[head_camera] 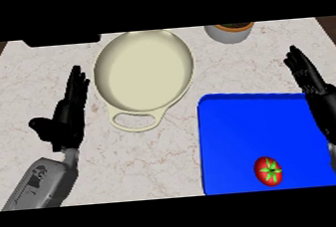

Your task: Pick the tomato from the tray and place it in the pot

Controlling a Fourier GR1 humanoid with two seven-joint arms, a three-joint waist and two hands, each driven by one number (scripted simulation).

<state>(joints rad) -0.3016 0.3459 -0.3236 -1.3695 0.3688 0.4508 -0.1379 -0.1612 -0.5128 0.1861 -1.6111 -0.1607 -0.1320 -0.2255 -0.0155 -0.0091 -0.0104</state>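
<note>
Nothing of the task looks done yet: on the pale marbled counter the blue tray lies at the near right, the cream pot stands just beyond its far left corner and apart from it, with its loop handle turned toward the robot and its inside bare, and the tomato sits on the tray close to its near edge, green stalk end up, with nothing touching it. So, as I judge it, the whole job is left: reaching the tomato, closing round it, lifting it off the tray, carrying it left and away to the pot, and letting it go inside. The right hand shows at the view's right edge, along the tray's right side and well short of the tomato, fingers straight and pointing away from the robot, holding nothing; whether it touches the tray cannot be told. The left hand shows left of the pot and clear of it, fingers likewise straight and spread little, thumb out to the side, also holding nothing. A small round jar stands at the counter's far edge, right of the pot
</note>
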